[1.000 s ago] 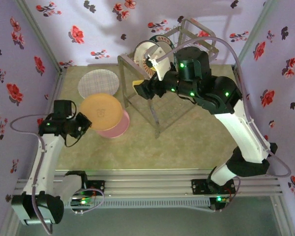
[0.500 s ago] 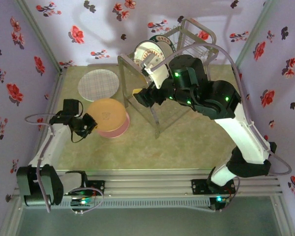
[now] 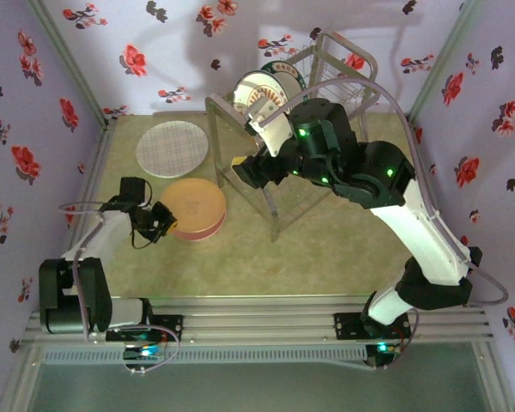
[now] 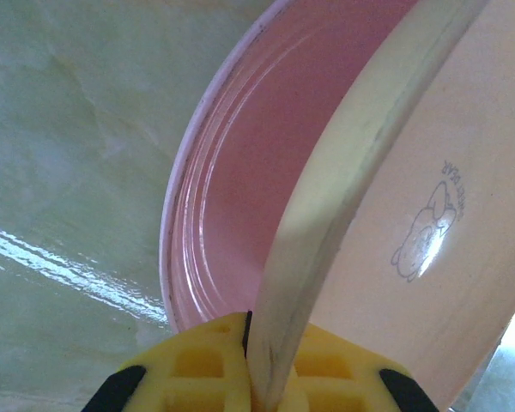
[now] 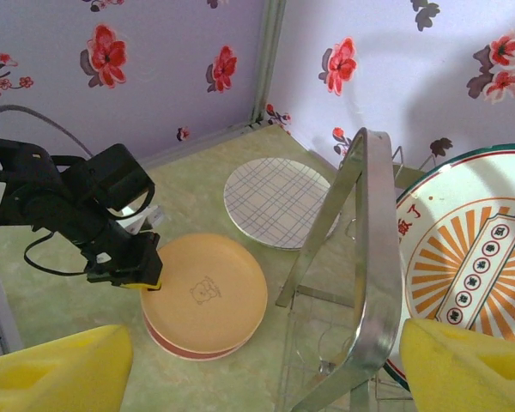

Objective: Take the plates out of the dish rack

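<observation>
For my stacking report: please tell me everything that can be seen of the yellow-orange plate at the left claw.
The yellow-orange plate is round, smooth and glossy, with a paler raised rim and a small animal drawing at its centre. It lies face up over the pink plate, left of the dish rack. The left claw is shut on its rim.

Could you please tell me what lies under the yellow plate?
A pink plate lies under the yellow plate. One side of its rim and part of its well show past the yellow edge; the rest of it is covered.
</observation>
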